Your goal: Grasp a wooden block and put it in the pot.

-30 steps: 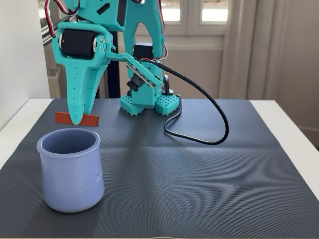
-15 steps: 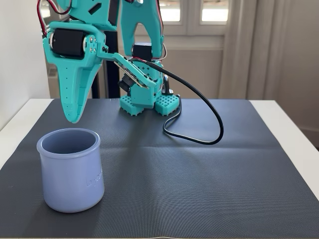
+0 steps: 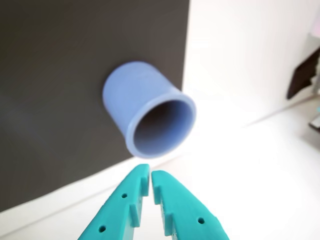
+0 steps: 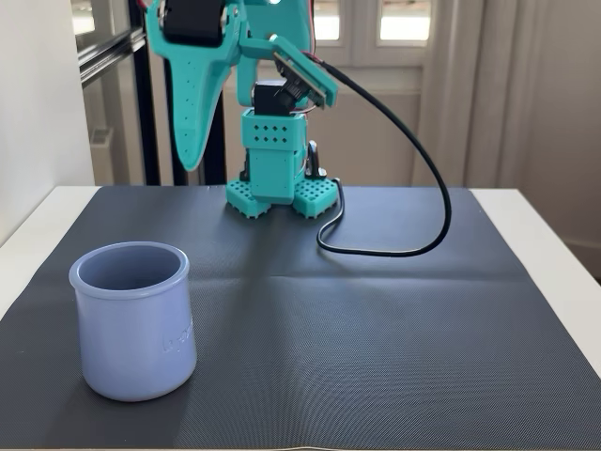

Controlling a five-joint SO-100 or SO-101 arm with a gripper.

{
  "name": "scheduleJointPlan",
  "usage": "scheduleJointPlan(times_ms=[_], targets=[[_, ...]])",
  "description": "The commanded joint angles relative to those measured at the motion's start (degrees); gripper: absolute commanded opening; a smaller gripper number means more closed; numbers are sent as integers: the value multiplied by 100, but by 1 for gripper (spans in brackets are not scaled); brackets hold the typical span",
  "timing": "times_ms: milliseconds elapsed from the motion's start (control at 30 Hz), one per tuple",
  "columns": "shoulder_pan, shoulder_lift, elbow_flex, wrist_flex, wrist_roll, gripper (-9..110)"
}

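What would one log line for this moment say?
gripper: shut, empty, raised | pot: upright on mat, near-left in fixed view | wooden block: not visible

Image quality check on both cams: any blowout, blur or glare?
Wrist view: white table surface right of the pot is blown out, detail lost; the gripper is slightly soft up close; the pot is motion-blurred. Fixed view: backlit by the windows, which clip; the mat shows a pale sheen near its middle; pot evenly lit, in focus.
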Motion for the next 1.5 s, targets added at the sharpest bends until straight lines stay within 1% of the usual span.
scheduleJointPlan(times_ms=[0, 167, 333, 633, 867, 1000, 1167, 1233, 1467], targets=[[-334, 1371, 1301, -404, 141, 0], [-729, 3138, 3366, -1107, 738, 0], [-976, 4403, 5238, -1740, 1125, 0], [-896, 6012, 7418, -2593, 1090, 0], [-896, 6917, 8227, -2470, 1072, 0], [-905, 7400, 8314, -2013, 1046, 0], [-844, 8314, 8455, -1424, 466, 0], [-765, 8736, 8631, -1239, 431, 0], [-747, 8745, 8604, -1160, 536, 0]])
